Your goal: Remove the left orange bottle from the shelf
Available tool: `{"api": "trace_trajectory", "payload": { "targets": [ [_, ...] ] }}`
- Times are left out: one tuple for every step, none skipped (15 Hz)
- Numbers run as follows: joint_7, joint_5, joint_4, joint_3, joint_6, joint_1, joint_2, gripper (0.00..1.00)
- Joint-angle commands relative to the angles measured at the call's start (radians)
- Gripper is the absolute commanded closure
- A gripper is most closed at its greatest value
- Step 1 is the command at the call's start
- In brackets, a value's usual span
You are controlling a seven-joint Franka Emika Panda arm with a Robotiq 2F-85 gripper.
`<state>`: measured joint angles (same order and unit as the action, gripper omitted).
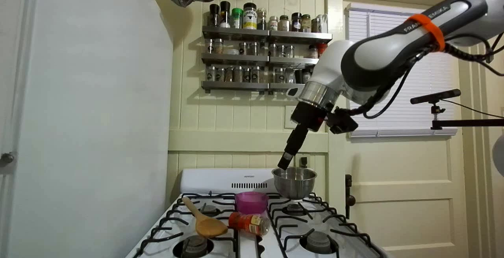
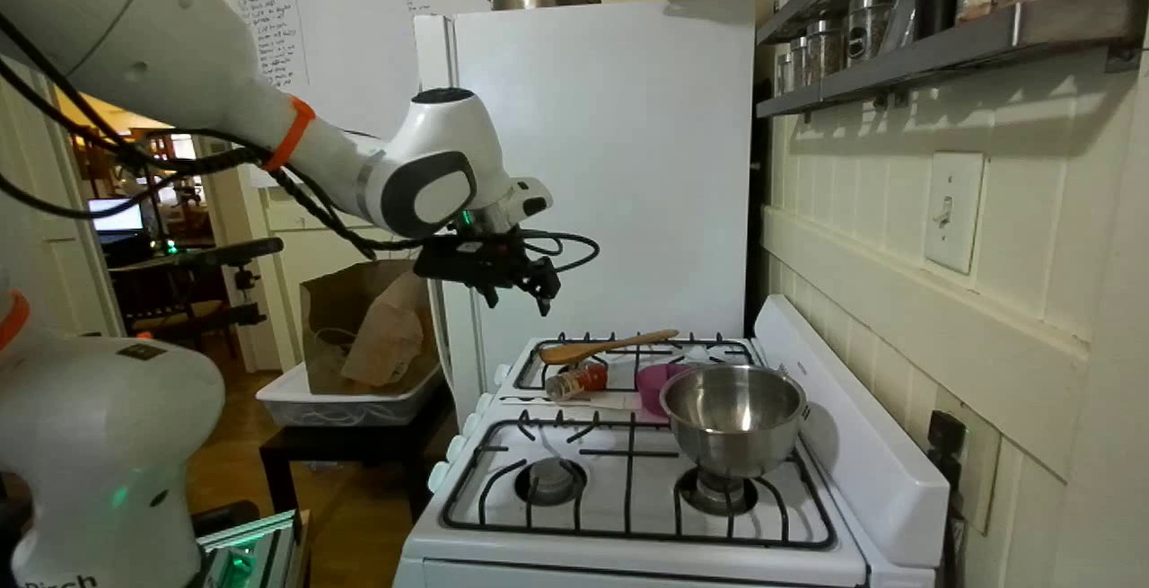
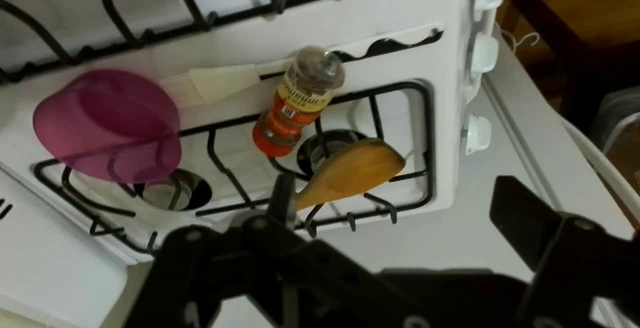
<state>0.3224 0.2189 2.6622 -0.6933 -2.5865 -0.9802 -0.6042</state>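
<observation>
Orange bottle [image 3: 298, 102] laid on its side on stove [image 3: 400, 17], centre of wrist-view frame; red-orange end turned lower left, clear end upper right, "Cinnamon" lettered on yellow. Also seen in lower middle of frame in an exterior view. Shelf [image 1: 235, 86] shown in upper middle of that same frame: grey metal, three tiers, two sections abreast, lined with upright small jars [image 1: 238, 74]. Red-orange container [image 1: 321, 48], partly hidden, seen at right of middle tier.

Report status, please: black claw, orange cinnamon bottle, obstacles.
Claw open, empty. Bottle lying on white gas stove, off grey metal shelf. Brown wooden spoon beside, might obstruct.
</observation>
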Motion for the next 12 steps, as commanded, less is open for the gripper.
{"api": "trace_trajectory", "payload": {
  "targets": [
    [-0.020,-0.208,-0.082,0.235,0.267,0.155,0.011,0.00],
    [-0.021,-0.264,-0.113,0.294,0.347,0.203,0.012,0.00],
    [-0.028,-0.304,-0.139,0.346,0.426,0.254,0.010,0.00],
    [-0.030,-0.340,-0.159,0.388,0.506,0.304,-0.003,0.00],
    [-0.039,-0.360,-0.176,0.429,0.587,0.361,-0.016,0.00],
    [-0.102,-0.288,-0.180,0.339,0.668,0.286,-0.065,0.00],
    [0.017,-0.379,-0.170,0.478,0.558,0.417,0.010,0.00],
    [0.021,-0.389,-0.180,0.486,0.585,0.436,0.001,0.00],
    [0.035,-0.400,-0.179,0.509,0.584,0.465,-0.002,0.00],
    [0.044,-0.406,-0.178,0.526,0.584,0.485,0.000,0.00],
    [0.046,-0.409,-0.177,0.538,0.584,0.496,0.005,0.00],
    [0.046,-0.409,-0.177,0.546,0.582,0.500,0.010,0.00]
  ]
}}
